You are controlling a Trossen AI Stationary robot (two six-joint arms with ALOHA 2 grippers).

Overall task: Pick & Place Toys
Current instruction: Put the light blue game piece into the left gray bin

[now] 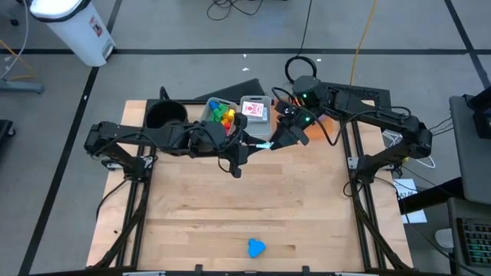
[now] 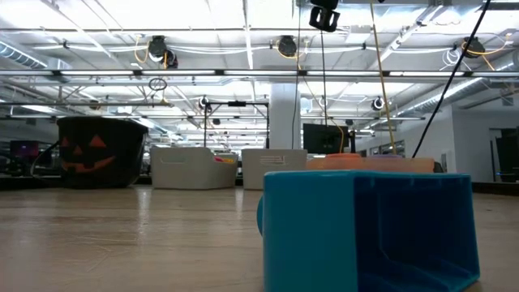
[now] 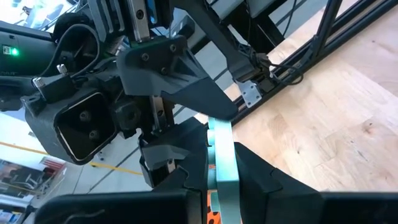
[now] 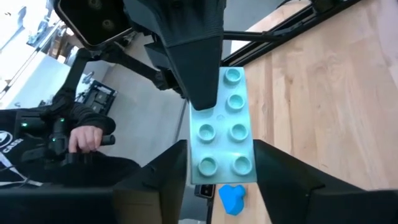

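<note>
Left pincer (image 1: 255,144): pinching one end of a light blue block (image 1: 265,145), my fingers tight on it, up in the air over the far middle of the desk (image 1: 230,215)
Right pincer (image 1: 278,142): its fingers stand either side of the other end of the same block; in its wrist view the fingers (image 4: 163,174) flank the studded face and I cannot tell if they press it yet, so I count them as spread
Where the block is: between my two pincers, off the desk, just in front of the clear bins (image 1: 238,113)
Step in hand: by my judgement a hand-over of the block from one arm to the other
Done so far: one bin already holds several coloured blocks (image 1: 222,115), another a playing card (image 1: 254,110)
Left to do: this block has to reach a bin, and a blue toy (image 1: 255,248) lies alone near the front edge of the desk; the low view has a blue block (image 2: 369,231) right before its lens, likely the same one
Block's long axis: roughly level, running from one pincer to the other across the desk
Block's facing: the studded side (image 4: 222,127) faces my right wrist camera, the thin edge (image 3: 222,162) my left one
Black pot (image 1: 165,115): at the far left corner, apart from all this
</note>
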